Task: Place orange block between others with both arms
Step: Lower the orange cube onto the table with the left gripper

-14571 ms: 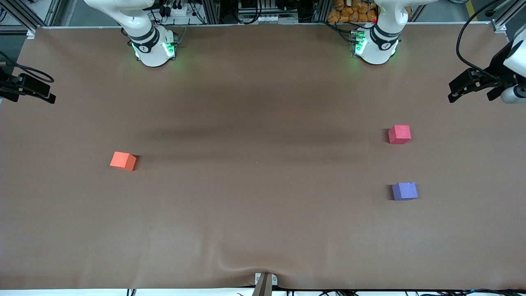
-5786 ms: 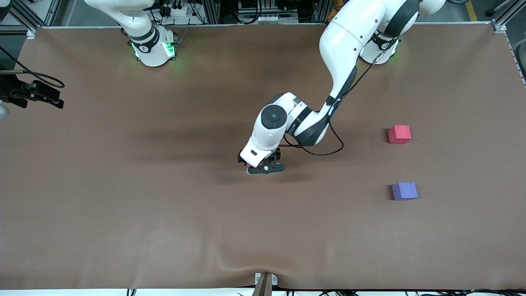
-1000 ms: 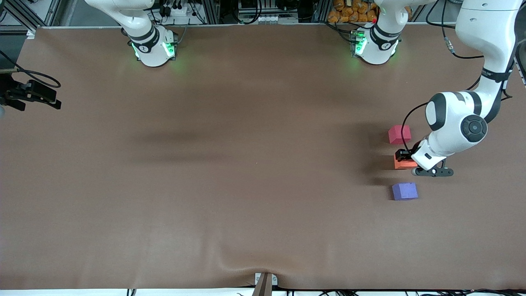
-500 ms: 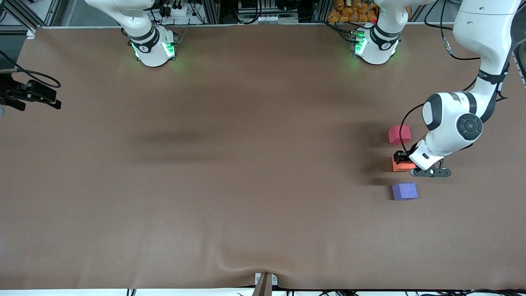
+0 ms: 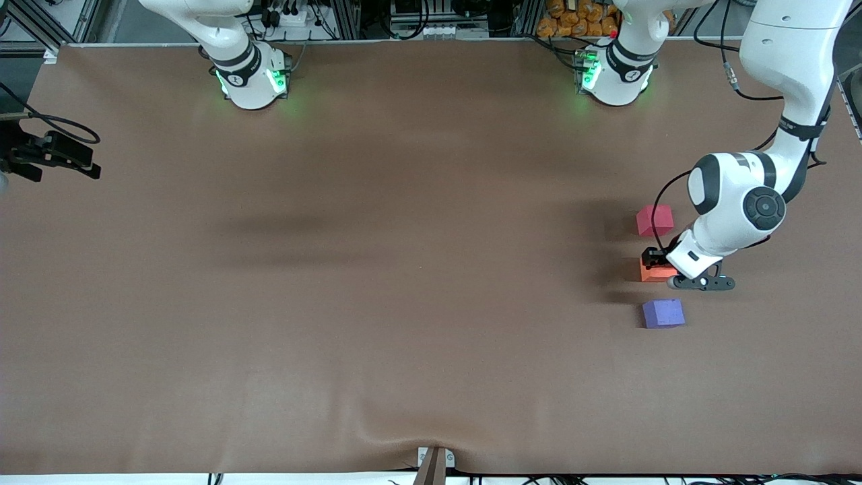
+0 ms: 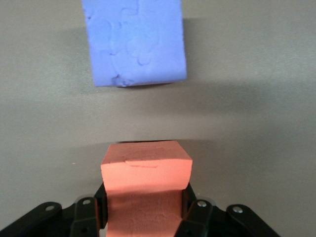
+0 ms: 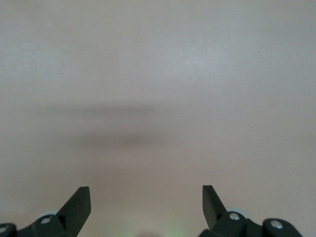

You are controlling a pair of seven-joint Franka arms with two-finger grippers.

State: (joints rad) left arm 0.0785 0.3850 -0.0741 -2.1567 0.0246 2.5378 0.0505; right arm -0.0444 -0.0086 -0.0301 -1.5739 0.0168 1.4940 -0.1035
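We see the left gripper (image 5: 654, 259) squeezed tight on the orange block (image 5: 652, 271). In the left wrist view its black fingers (image 6: 94, 210) press on two sides of the orange block (image 6: 146, 187). The block sits in the gap between the red-pink cube (image 5: 654, 220) and the purple-blue cube (image 5: 663, 313). From the orange block, the red-pink cube is at about 12 o'clock in the front view and the purple-blue cube is at about 6 o'clock. There is a thin strip of bare table on each side of the block. We cannot quite tell if the block rests on the brown table (image 5: 404, 303) or hangs just above it.

All three cubes are toward the left arm's end of the table, well in from its edge. The wide middle of the table has lots of open room.

The right gripper (image 7: 146, 202) waits at the right arm's end of the table, over the edge at about 9 o'clock. Its two fingers stand far apart with nothing between them, and only bare table shows under them.
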